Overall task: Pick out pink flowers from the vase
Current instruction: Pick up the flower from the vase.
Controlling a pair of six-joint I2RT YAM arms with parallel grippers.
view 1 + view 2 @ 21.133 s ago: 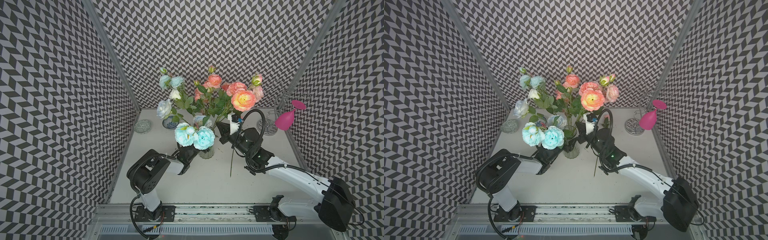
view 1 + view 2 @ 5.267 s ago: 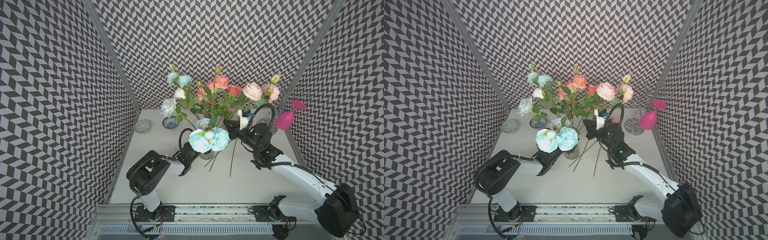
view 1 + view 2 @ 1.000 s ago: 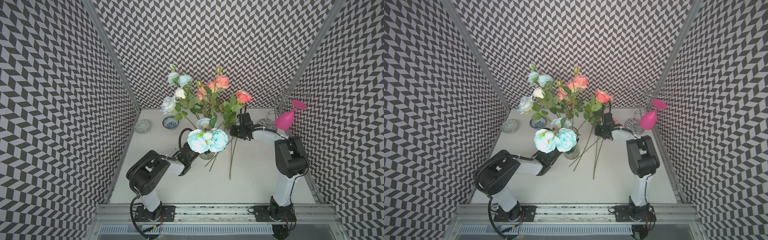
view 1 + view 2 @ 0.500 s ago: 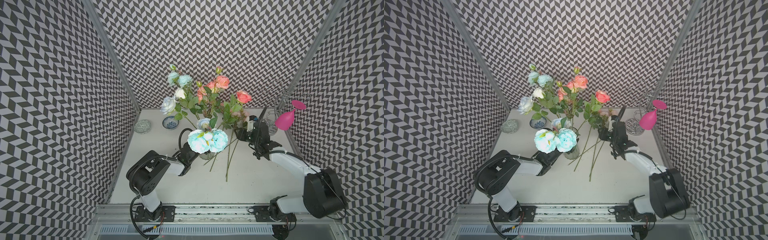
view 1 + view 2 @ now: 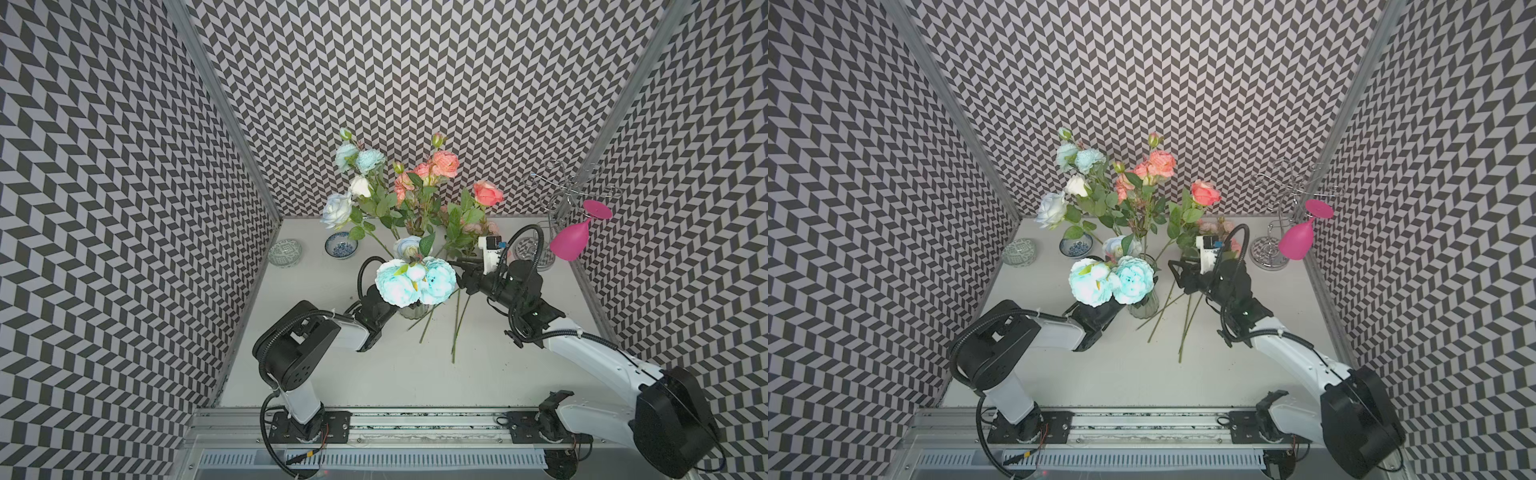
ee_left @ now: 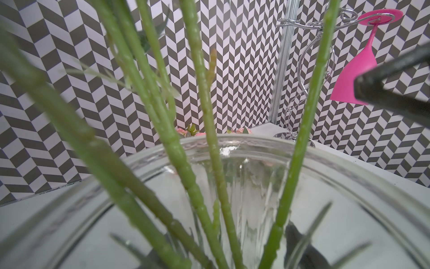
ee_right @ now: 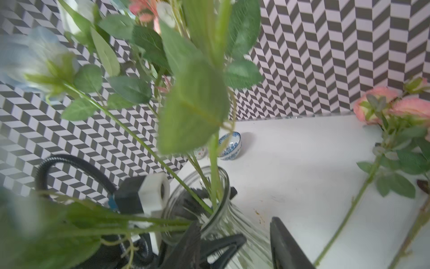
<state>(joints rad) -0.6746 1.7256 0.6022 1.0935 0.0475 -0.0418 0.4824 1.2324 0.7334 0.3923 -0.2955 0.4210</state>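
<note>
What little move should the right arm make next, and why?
Probably ease the open, empty right end effector toward the vase neck and around the coral rose's stalk: that bloom and a coral cluster stand in the vase, while other pink flowers lie on the table.

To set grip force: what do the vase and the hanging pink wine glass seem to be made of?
The vase: probably glass, clear, glossy, ribbed; stems show through its wall. The wine glass: likely plastic, opaque magenta, smooth, even colour, but uncertain.
</note>
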